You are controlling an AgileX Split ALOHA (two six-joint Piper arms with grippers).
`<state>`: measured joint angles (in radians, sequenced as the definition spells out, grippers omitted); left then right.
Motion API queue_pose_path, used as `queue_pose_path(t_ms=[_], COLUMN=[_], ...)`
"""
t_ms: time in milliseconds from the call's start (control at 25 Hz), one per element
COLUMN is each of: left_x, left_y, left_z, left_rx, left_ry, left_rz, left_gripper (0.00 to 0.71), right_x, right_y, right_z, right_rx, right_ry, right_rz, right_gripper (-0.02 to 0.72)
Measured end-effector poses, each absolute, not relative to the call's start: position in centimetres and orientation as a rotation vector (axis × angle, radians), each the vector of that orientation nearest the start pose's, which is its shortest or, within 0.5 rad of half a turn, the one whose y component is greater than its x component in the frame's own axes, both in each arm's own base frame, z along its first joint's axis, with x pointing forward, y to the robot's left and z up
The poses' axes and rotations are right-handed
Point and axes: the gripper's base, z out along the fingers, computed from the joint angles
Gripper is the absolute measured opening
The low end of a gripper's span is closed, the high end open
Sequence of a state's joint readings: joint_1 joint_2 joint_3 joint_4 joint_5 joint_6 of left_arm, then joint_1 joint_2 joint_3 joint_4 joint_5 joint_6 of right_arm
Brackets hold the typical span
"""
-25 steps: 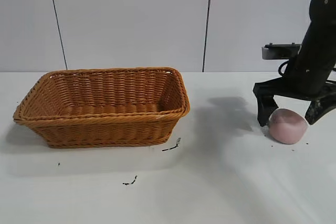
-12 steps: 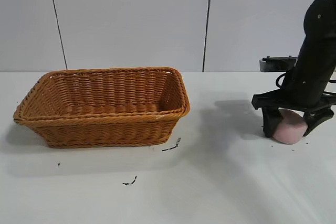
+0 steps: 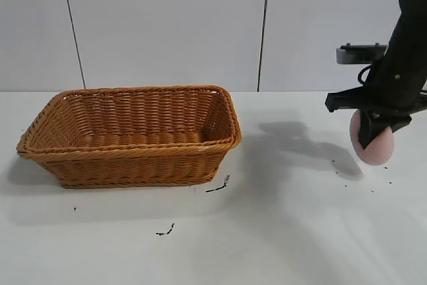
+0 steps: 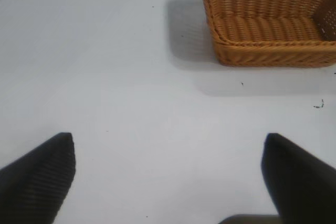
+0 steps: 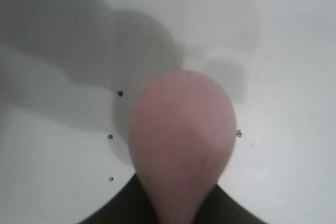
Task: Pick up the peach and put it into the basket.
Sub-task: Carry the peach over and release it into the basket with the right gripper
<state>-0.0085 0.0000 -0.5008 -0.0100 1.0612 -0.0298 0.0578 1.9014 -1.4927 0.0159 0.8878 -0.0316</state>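
1. The right gripper (image 3: 373,128) is clamped on the small pale-pink squashy toy peach (image 3: 375,145), holding it clear of the white table (image 3: 280,231) at about 3 o'clock in the exterior view. The fruit looks pinched into a teardrop and bulges out below the black fingers, so the hold seems to sit high on it; a jolt could squeeze it out.
2. The large orange-brown woven wicker basket (image 3: 133,138) sits well apart at about 9 o'clock. The carry is a long sideways one, and I judge a quick swing the likeliest cause of a drop short of the target.
3. The basket's braided rim flares outward. If the peach travels too low, it may knock the near end wall and push the basket along the table.
4. A release from too high could let the soft fruit bounce off the woven floor and out.
5. The left gripper (image 4: 168,182) hangs parked over bare table with its fingers spread, the basket at 1 o'clock in its wrist view.
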Motion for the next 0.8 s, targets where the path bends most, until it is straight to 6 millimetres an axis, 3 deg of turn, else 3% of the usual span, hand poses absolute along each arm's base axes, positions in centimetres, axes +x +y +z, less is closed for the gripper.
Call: queue_pose_path(t_ms=[200,360,600,800], left_x=[-0.5,-0.5,-0.5,-0.5], left_y=[-0.1,-0.1,-0.1,-0.1], left_z=[27.7,27.7,27.7,27.7], left_rx=[-0.021,-0.021,-0.021,-0.021], left_ry=[2.044,2.044,2.044,2.044], left_rz=[-0.036,-0.036,-0.036,-0.036], left_gripper=[0.693,0.693,0.693,0.693], right_x=[41.9,43.2,44.2,42.9], right_y=[3.0,5.3,12.6,20.3], right_z=[28.0,30.3,30.6,30.3], right_rx=[-0.109,-0.176,-0.382,-0.591], right_ry=[2.677,2.637,2.604,2.547], right_rz=[0.06,0.082,0.141,0.207], right_gripper=[0.003,0.003,0.003,0.003])
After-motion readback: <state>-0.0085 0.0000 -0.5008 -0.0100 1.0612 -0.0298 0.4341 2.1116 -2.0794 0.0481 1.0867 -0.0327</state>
